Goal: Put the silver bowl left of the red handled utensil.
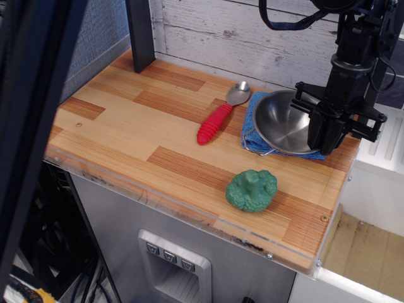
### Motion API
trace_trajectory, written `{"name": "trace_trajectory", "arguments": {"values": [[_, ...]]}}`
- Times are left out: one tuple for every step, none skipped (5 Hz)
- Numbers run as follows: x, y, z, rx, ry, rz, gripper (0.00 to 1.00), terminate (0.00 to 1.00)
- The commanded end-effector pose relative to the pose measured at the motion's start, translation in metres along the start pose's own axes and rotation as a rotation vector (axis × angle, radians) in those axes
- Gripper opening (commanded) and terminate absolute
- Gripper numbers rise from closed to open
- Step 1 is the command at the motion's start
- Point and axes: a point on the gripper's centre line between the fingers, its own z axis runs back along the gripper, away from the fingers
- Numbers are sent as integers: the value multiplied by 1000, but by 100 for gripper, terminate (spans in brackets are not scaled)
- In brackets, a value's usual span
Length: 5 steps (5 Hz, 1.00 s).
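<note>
The silver bowl [283, 123] is tilted, its open side facing up, over a blue cloth [252, 126] at the back right of the wooden table. My gripper [326, 140] is shut on the bowl's right rim. One wire loop handle shows at the bowl's lower left; the other is hidden. The red handled utensil [214, 124], a spoon with its metal end pointing toward the back wall, lies just left of the cloth and the bowl.
A green broccoli toy [252, 190] sits near the table's front edge, below the bowl. A dark post [140, 31] stands at the back left. A white ledge [385, 148] borders the table on the right. The wooden table [126, 120] extends left of the spoon.
</note>
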Motion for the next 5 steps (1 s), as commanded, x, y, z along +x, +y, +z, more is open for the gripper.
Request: {"name": "trace_trajectory", "arguments": {"values": [[-11,6,57,17,-117,-3,0,0],[-18,16,74,22,-138,17,0,0],[-23,24,83,19,-144,22,0,0],[-28,34,91,19,-151,42,0,0],[-32,40,97,15,-160,55,0,0]]}}
